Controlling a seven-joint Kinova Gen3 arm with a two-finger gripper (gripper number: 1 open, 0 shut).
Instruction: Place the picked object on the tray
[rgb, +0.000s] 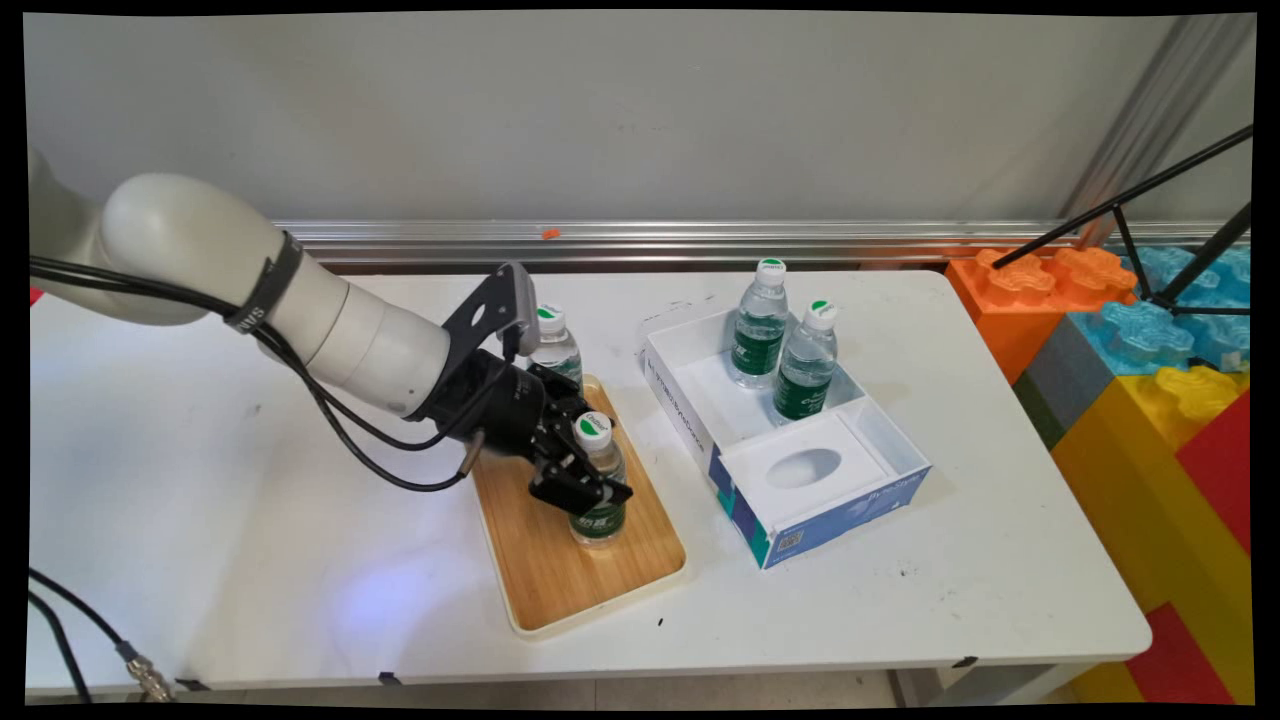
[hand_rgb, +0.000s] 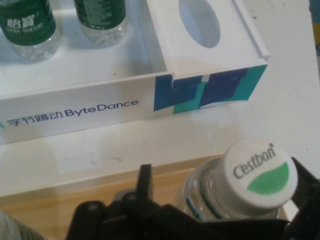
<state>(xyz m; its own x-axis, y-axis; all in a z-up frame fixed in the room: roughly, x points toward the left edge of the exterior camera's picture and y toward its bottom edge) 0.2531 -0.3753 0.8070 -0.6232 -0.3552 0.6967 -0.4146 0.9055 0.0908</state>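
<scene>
White table (rgb: 900, 600) spans the main view. Lower centre of the frame: rectangular wooden tray with a cream rim (rgb: 560, 570). Right of centre: open white cardboard box with blue-green printed sides (rgb: 790, 540), two clear bottles standing upright in its far compartment.

On the tray, near its middle: clear plastic water bottle with green label and white-and-green cap (rgb: 598, 478), upright, long axis vertical. The black two-finger gripper (rgb: 580, 485) comes in from the upper left, and its jaws sit either side of the bottle's body just below the cap, open and not clamped on it. A second like bottle (rgb: 556, 345) stands at the tray's far end, behind the wrist.

The main view shows the bottle's base on the tray; the hand view hides it. Hand view, lower right: the cap (hand_rgb: 260, 175) from above, black linkage flanking the neck; fingertip contact not visible there.
</scene>
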